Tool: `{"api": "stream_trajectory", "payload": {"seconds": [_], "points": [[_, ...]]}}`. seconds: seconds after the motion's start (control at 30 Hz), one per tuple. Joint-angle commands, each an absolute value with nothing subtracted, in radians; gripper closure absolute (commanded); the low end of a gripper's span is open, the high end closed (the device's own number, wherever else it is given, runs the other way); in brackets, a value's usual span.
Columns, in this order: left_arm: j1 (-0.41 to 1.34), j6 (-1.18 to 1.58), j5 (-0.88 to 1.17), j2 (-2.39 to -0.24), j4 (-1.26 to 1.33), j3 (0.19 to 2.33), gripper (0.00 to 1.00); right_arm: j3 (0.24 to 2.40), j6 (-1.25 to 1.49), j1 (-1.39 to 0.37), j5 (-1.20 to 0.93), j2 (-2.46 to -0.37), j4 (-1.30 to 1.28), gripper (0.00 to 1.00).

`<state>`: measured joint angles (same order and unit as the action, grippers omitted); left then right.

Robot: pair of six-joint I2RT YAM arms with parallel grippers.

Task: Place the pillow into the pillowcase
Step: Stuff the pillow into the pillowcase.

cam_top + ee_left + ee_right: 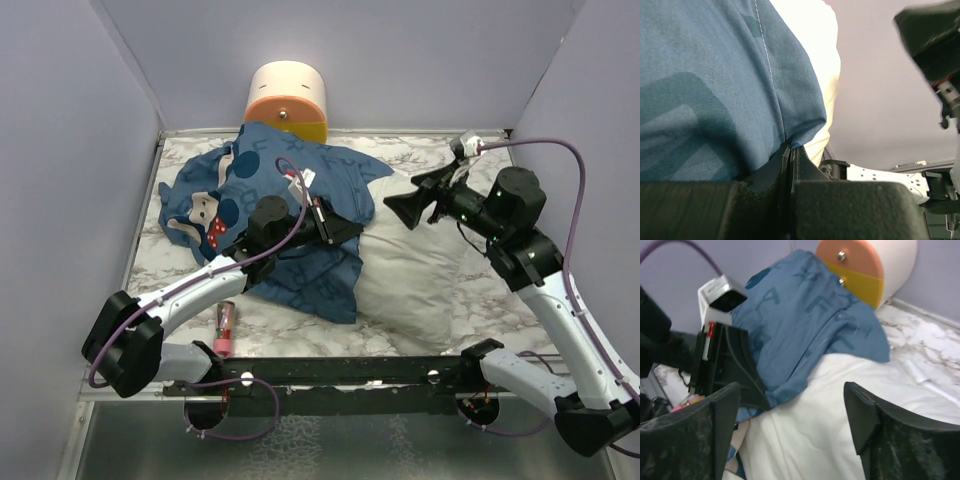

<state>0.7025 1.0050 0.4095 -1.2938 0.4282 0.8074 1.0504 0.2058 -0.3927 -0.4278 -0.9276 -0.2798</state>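
Nearest the arm bases, a small pink tube (pixel 224 330) lies on the marble desk (pixel 300 328), apart from the work. Just past it the pillow (pixel 415 275) rests on the desk, its right half bare and white. Its left and far parts lie under the blue pillowcase (pixel 265 175), which is rumpled across the left of the desk. Whether the pillow is inside the cloth or only beneath a fold, the views do not settle.

The left hand (pixel 335 228) is clamped on an edge of the pillowcase. Its wrist view shows the fingers pressed together with blue fabric pinched between them and the pillow just behind. The right hand (pixel 398 208) hovers over the bare part of the pillow with its jaws wide apart, holding nothing. At the back wall stands a cream-and-orange cylinder (pixel 288 100), which the far edge of the pillowcase touches.

The step looks like working the case over the pillow, roughly midway. The next move likely calls for the right hand to drop and grip either the pillow or the free edge of the opening. The left hand would let go of the cloth meanwhile. The loose fabric could bunch and block the opening.
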Motion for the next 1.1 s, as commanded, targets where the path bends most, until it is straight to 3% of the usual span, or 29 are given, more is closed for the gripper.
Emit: {"api": "stream_trajectory", "payload": {"seconds": [0.0,0.27,0.4,0.5,0.67,0.73,0.8,0.87,0.93,1.07], "points": [[0.716,1.008,0.442,-1.259,0.442,0.781,1.00,1.175,0.082,-0.365,-0.259,-1.045,-0.479,0.13],[0.716,0.978,0.452,-1.231,0.407,0.787,1.00,1.194,0.091,-0.225,-0.406,-1.184,-0.542,0.05],[0.716,0.954,0.472,-1.219,0.379,0.801,1.00,1.133,0.054,-0.198,-0.530,-1.243,-0.561,0.07],[0.716,0.915,0.486,-1.207,0.333,0.815,1.00,1.112,0.014,-0.197,-0.627,-1.296,-0.592,0.29],[0.716,0.829,0.461,-1.158,0.216,0.876,0.99,1.010,0.043,-0.198,-0.716,-1.246,-0.501,0.86],[0.715,0.780,0.412,-1.126,0.133,0.932,0.82,0.987,0.049,-0.199,-0.725,-1.215,-0.477,0.96],[0.714,0.727,0.336,-1.097,0.033,0.998,0.60,0.967,0.055,-0.199,-0.743,-1.178,-0.442,0.99],[0.709,0.674,0.272,-1.071,-0.058,1.060,0.47,0.939,0.078,-0.199,-0.764,-1.137,-0.400,0.99],[0.703,0.623,0.212,-1.060,-0.134,1.121,0.37,0.920,0.093,-0.199,-0.774,-1.108,-0.369,0.99],[0.694,0.571,0.151,-1.134,-0.257,1.283,0.34,0.897,0.102,-0.201,-0.788,-1.079,-0.347,0.99]]}}
